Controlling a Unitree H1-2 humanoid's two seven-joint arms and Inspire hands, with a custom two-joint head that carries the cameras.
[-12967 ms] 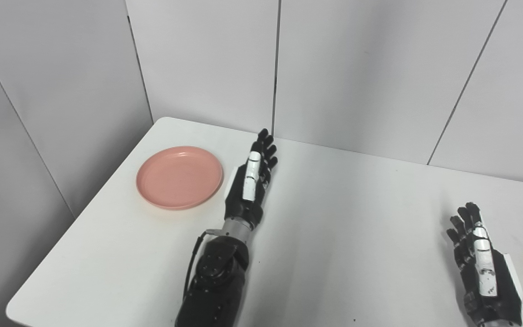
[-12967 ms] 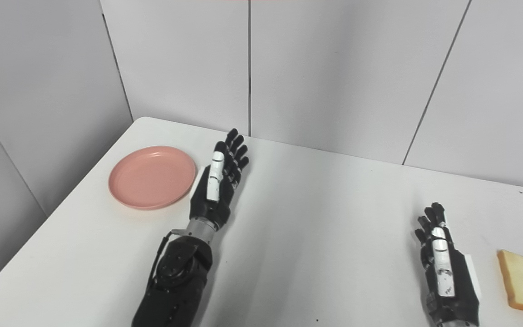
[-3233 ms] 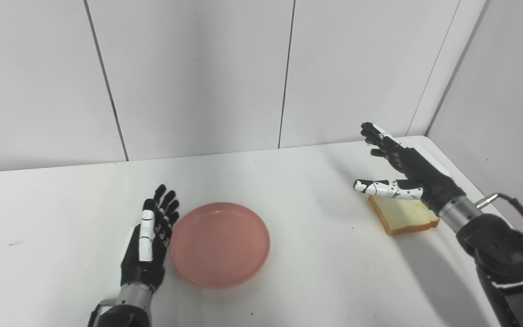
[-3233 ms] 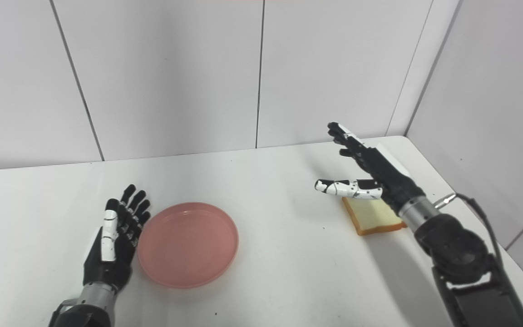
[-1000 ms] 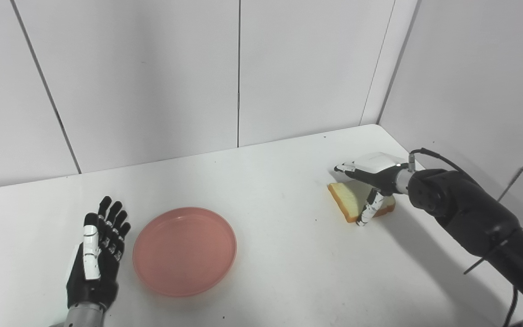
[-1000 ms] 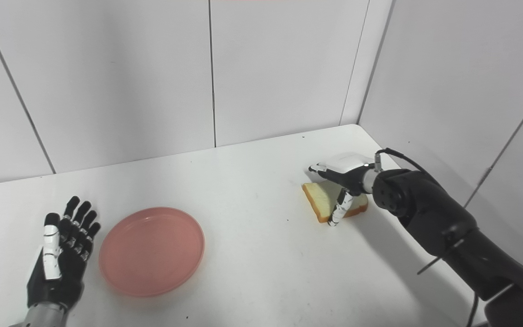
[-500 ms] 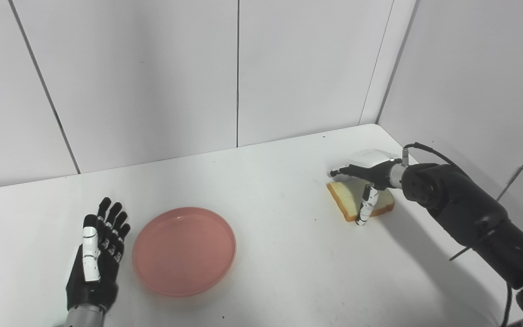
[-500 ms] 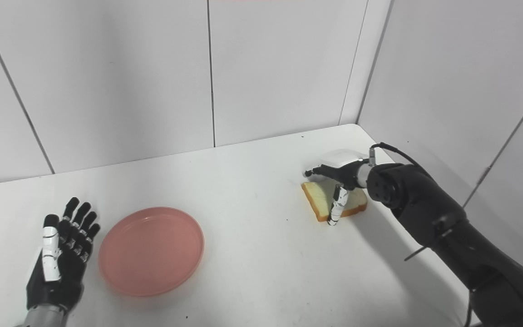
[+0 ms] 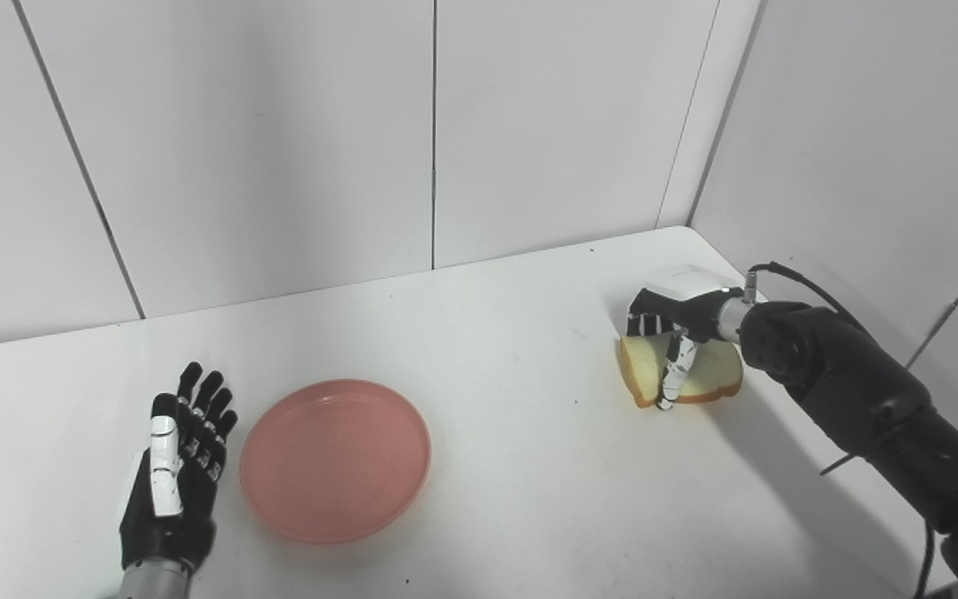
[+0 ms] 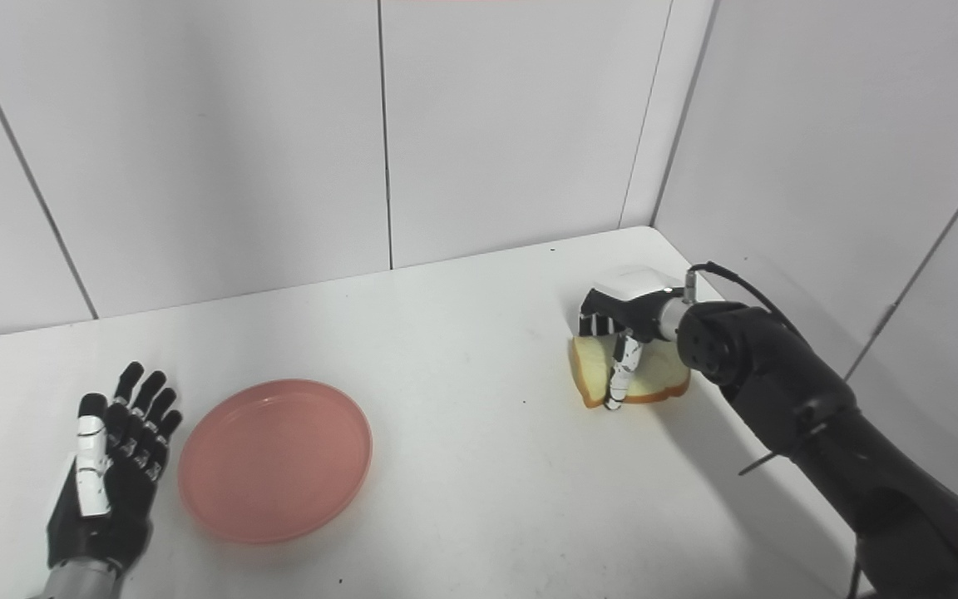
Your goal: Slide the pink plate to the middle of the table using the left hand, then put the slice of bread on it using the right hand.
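The pink plate lies flat on the white table, left of its middle. My left hand rests open on the table just left of the plate, fingers apart, not touching it. The slice of bread is at the right side of the table, near the corner of the walls. My right hand is closed on it: the fingers curl down over its far left edge and the thumb presses its near edge. The slice looks bent and its left part is raised. In the right eye view the bread sits under the same hand.
The white table runs between grey wall panels at the back and at the right. Its right edge lies close behind the bread. My right forearm stretches in from the lower right corner above the table.
My right hand's fingers, stretched out over the bread before, have curled down onto its far edge, and the slice has bent and shifted a little right. The left hand and plate have not moved.
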